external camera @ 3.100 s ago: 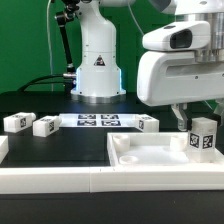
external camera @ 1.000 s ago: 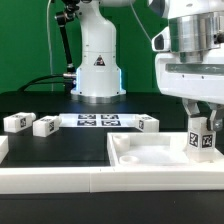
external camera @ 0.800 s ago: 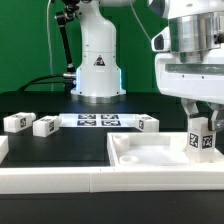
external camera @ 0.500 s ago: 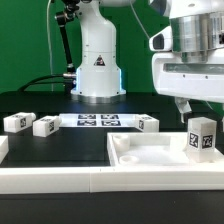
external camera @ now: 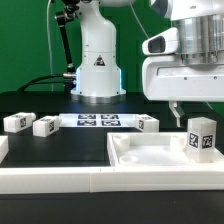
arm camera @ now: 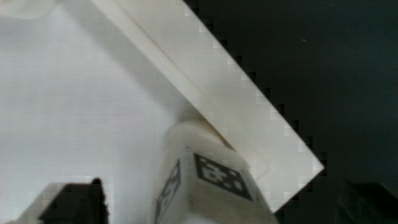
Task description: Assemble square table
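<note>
Four short tagged legs are counted in the exterior view: the first leg (external camera: 14,122), the second leg (external camera: 45,125), the third leg (external camera: 148,123) and the upright leg (external camera: 203,133). One square tabletop (external camera: 150,152) and one marker board (external camera: 98,121) are counted. In the wrist view, a single leg is shown.

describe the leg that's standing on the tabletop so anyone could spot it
Look at the white square tabletop at the exterior view's right. One short white leg stands upright on it, tag facing the camera. The other three legs lie on the black table instead.
</note>
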Controlling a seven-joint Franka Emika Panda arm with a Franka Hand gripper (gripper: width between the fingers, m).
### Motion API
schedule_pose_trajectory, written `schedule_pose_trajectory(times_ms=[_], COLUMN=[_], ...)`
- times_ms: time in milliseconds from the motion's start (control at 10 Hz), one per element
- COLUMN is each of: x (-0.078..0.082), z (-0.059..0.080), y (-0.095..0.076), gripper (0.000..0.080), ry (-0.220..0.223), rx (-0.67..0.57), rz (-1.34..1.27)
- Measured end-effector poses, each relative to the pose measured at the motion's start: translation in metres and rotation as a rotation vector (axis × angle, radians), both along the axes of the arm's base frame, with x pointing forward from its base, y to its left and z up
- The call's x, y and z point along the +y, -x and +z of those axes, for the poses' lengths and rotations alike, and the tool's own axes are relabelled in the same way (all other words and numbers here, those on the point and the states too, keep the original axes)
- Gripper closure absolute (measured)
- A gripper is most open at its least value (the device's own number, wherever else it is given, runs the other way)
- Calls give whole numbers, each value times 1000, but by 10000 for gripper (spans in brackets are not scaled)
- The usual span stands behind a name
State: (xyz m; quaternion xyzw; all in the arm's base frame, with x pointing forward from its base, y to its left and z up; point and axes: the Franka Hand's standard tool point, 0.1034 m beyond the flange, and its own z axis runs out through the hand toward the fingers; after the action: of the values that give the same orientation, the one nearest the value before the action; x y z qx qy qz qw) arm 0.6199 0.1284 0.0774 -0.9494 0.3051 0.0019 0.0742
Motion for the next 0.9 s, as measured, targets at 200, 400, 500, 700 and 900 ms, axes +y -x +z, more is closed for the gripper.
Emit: schedule_pose_trajectory(times_ms=[200, 400, 500, 700, 900], x=[-1, -1, -2, -2, -5], z=[0, 0, 0, 0, -1], y=[0, 0, 0, 0, 0], gripper=[150, 150, 150, 150, 150], ry=[6, 35, 47, 56, 79], rx=[-19, -39, -50, -65, -81], rz=[133, 304, 400, 523, 696])
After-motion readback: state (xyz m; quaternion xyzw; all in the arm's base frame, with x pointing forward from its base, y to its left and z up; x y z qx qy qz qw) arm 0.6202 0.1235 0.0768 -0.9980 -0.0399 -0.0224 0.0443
